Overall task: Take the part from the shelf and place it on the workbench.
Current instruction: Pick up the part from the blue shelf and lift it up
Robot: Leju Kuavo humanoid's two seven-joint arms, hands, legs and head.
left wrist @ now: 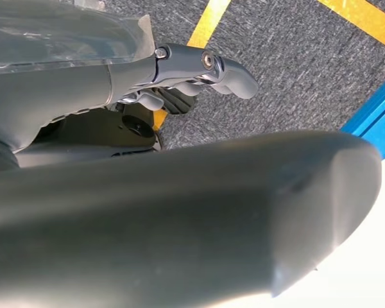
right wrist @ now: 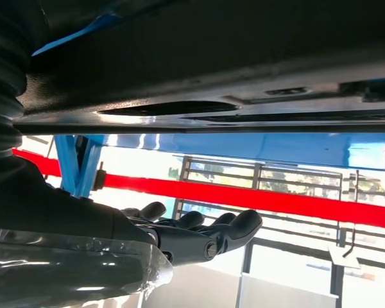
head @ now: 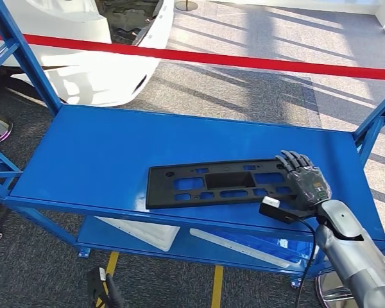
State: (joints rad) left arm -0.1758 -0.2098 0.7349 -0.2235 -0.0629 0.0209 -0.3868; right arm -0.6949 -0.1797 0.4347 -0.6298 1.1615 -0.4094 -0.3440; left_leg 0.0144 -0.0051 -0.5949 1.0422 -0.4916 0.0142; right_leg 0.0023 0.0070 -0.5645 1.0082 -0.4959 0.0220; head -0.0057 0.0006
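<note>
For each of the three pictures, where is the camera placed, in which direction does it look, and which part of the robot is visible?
Head view: high on the body, looking forward and down at the blue shelf and black part; right hand over the part's end.
Left wrist view: behind the hanging left hand, facing carpet floor.
Right wrist view: behind the right hand, close against the part.
Shared: head and right wrist views show the part, right hand and red tape.

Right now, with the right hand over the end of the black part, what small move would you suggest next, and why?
Probably close the right hand on the black part's near end: it hovers there with fingers extended, apparently gripping nothing, and the part lies flat on the blue shelf.
</note>
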